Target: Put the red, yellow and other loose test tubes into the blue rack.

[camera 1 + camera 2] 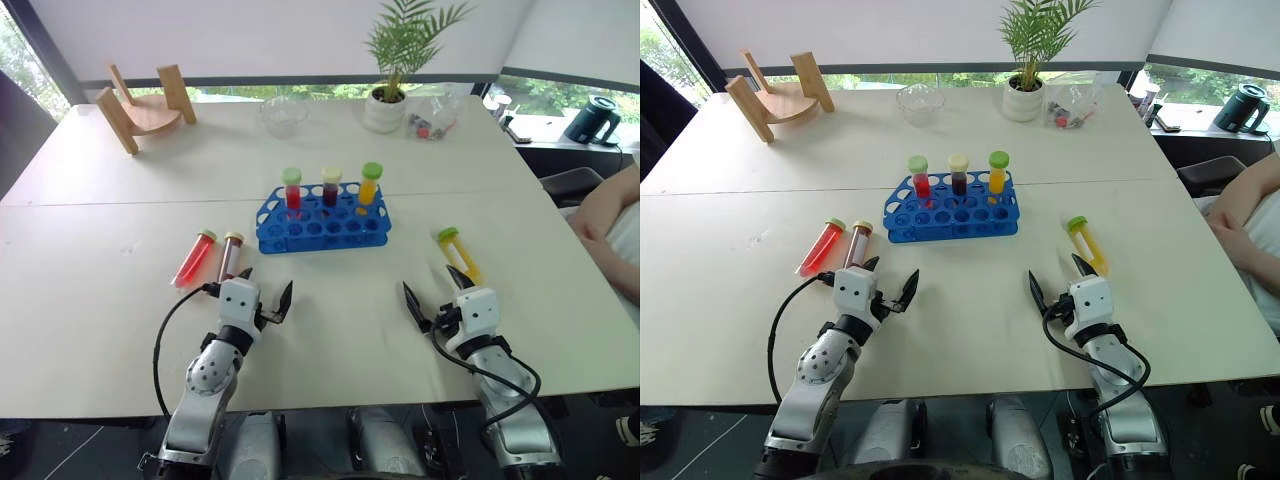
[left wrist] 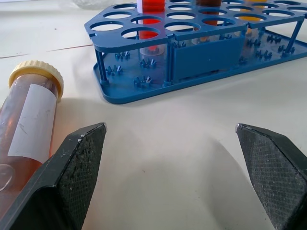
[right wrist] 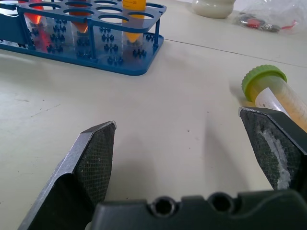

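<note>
The blue rack [image 1: 322, 228] stands mid-table and holds three upright tubes. On the table to its left lie a bright red test tube with a green cap [image 1: 194, 258] and a dark red one with a cream cap [image 1: 231, 254]. My left gripper [image 1: 266, 285] hovers open just in front of them; its wrist view has the cream-capped tube [image 2: 33, 110] beside one finger [image 2: 79, 163]. A yellow test tube with a green cap [image 1: 459, 253] lies right of the rack. My right gripper [image 1: 432, 285] is open, the yellow tube [image 3: 276, 91] just beyond one fingertip.
At the back of the table stand a wooden stand [image 1: 145, 105], a glass bowl [image 1: 283, 115], a potted plant [image 1: 390, 100] and a plastic bag [image 1: 435, 122]. A person's arm [image 1: 610, 215] rests at the right edge.
</note>
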Motion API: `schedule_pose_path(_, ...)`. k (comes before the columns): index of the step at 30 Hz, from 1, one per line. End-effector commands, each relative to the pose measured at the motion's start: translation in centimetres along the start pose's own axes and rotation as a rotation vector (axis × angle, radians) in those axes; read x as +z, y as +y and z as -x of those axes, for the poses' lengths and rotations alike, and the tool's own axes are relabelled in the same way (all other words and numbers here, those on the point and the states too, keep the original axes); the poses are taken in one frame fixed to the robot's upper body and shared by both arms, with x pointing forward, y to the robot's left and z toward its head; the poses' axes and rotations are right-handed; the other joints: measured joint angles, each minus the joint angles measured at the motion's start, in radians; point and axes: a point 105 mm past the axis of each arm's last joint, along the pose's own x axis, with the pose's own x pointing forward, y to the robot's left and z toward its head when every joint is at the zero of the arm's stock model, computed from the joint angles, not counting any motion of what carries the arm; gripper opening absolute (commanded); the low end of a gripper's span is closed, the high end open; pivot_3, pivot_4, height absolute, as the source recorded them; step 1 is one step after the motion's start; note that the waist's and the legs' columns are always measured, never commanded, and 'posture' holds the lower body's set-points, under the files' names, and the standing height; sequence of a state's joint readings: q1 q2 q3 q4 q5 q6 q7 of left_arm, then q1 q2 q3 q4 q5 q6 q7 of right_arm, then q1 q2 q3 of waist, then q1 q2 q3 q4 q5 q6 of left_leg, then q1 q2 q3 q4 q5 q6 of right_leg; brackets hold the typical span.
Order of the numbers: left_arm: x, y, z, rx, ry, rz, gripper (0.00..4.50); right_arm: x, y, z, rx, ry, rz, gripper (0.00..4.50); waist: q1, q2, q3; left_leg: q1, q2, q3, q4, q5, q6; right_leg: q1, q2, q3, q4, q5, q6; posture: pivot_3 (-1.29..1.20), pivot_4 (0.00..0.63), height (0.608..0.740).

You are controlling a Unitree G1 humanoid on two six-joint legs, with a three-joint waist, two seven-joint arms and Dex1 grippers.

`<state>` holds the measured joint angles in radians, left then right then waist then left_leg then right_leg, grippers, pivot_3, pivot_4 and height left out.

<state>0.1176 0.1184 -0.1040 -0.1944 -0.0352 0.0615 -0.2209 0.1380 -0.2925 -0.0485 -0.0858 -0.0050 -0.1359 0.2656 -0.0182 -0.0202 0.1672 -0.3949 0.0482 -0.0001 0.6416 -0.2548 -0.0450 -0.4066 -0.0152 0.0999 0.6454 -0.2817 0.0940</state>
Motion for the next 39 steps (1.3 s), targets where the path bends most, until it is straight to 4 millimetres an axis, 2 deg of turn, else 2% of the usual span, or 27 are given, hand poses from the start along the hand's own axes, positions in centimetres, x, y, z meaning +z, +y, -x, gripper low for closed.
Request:
schedule_pose_path(1, 0.6, -0.1, -0.3, -0.027, -0.002, 0.004, 4.45, 2.4, -0.6, -0.3, -0.003, -0.059, 0.024, 4.5, 0.0, 0.0, 0.0, 0.0, 0.0, 0.0, 0.0, 0.0, 0.0, 0.0, 0.0, 0.0, 0.0, 0.0, 0.0, 0.0, 0.15, 0.74)
schedule_pose_path(6, 3.5, 0.4, -0.7, -0.103, -0.015, -0.039, 4.45, 5.0, -1.5, -1.3, 0.038, -0.029, 0.051, 4.5, -0.002, 0.0, 0.0, -0.009, 0.0, 0.0, 0.0, 0.0, 0.0, -0.007, 0.001, 0.0, 0.001, 0.0, 0.0, 0.0, 0.15, 0.74)
schedule_pose_path(10, 7.5, 0.9, -0.7, -0.281, -0.01, -0.052, 4.45, 7.7, -4.0, -2.9, 0.06, 0.082, 0.064, 4.5, -0.001, 0.001, 0.002, -0.014, 0.0, -0.001, 0.001, 0.0, 0.0, -0.012, 0.002, -0.001, 0.003, 0.001, 0.0, 0.0, 0.15, 0.74)
schedule_pose_path(12, 9.5, 0.8, -0.2, -0.425, 0.005, -0.076, 4.45, 8.9, -5.2, -3.7, 0.087, 0.15, 0.053, 4.5, -0.002, 0.001, 0.002, -0.015, 0.0, -0.002, 0.001, 0.0, 0.0, -0.013, 0.003, -0.001, 0.004, 0.001, 0.0, 0.0, 0.15, 0.74)
schedule_pose_path(15, 12.5, 1.8, 1.0, -0.61, 0.042, -0.108, 4.45, 9.5, -7.0, -4.3, 0.162, 0.351, 0.01, 4.5, -0.003, 0.001, 0.005, -0.015, 0.0, -0.002, 0.0, 0.0, 0.001, -0.013, 0.004, -0.002, 0.004, 0.001, 0.0, 0.0, 0.15, 0.74)
schedule_pose_path(17, 13.5, 2.1, 1.7, -0.693, 0.058, -0.128, 4.45, 9.9, -7.6, -4.4, 0.192, 0.441, -0.014, 4.5, -0.004, 0.001, 0.007, -0.015, 0.0, -0.002, 0.0, 0.0, 0.001, -0.014, 0.004, -0.002, 0.003, 0.001, 0.0, 0.0, 0.15, 0.74)
schedule_pose_path(20, 15.5, 2.9, 3.5, -0.873, 0.113, -0.152, 4.45, 10.7, -9.2, -4.9, 0.264, 0.616, -0.141, 4.5, -0.01, 0.0, 0.012, -0.015, 0.0, -0.001, 0.0, -0.002, 0.005, -0.014, 0.004, -0.001, 0.002, 0.0, 0.001, 0.0, 0.15, 0.74)
schedule_pose_path(22, 15.7, 3.3, 4.3, -0.949, 0.153, -0.145, 4.45, 10.7, -9.7, -5.2, 0.291, 0.704, -0.198, 4.5, -0.02, 0.001, 0.017, -0.017, 0.0, 0.0, 0.001, -0.002, 0.005, -0.016, 0.003, -0.001, 0.002, 0.0, 0.0, 0.0, 0.15, 0.74)
schedule_pose_path(24, 15.6, 3.7, 4.6, -0.98, 0.177, -0.148, 4.45, 10.2, -9.9, -5.5, 0.301, 0.763, -0.184, 4.5, -0.024, 0.0, 0.017, -0.017, 0.0, 0.0, 0.0, -0.003, 0.006, -0.017, 0.003, -0.001, 0.001, 0.0, 0.0, 0.0, 0.15, 0.74)
schedule_pose_path(30, 15.1, 4.4, 4.4, -1.009, 0.188, -0.187, 4.45, 7.0, -9.4, -6.6, 0.363, 0.903, -0.161, 4.5, -0.027, 0.001, 0.019, -0.025, 0.0, 0.0, 0.001, -0.004, 0.009, -0.024, 0.003, -0.001, 0.002, 0.002, 0.005, 0.0, 0.15, 0.74)
schedule_pose_path(33, 14.9, 4.3, 4.5, -1.018, 0.188, -0.194, 4.45, 5.9, -9.2, -7.1, 0.388, 0.935, -0.171, 4.5, -0.031, 0.001, 0.019, -0.03, 0.0, 0.0, 0.004, -0.004, 0.009, -0.029, 0.003, -0.002, 0.004, 0.003, 0.006, 0.0, 0.15, 0.74)
schedule_pose_path(38, 15.3, 4.2, 4.8, -1.018, 0.165, -0.195, 4.45, 4.5, -9.3, -8.1, 0.406, 0.963, -0.143, 4.5, -0.038, 0.0, 0.018, -0.03, 0.001, 0.0, 0.007, -0.004, 0.009, -0.027, 0.004, -0.002, 0.004, 0.003, 0.006, 0.0, 0.15, 0.74)
schedule_pose_path(39, 15.4, 4.2, 4.8, -1.015, 0.161, -0.202, 4.48, 4.5, -9.2, -8.3, 0.416, 0.965, -0.135, 4.25, -0.041, 0.0, 0.018, -0.029, 0.001, 0.0, 0.007, -0.004, 0.009, -0.026, 0.004, -0.002, 0.004, 0.003, 0.005, 0.0, 0.15, 0.74)
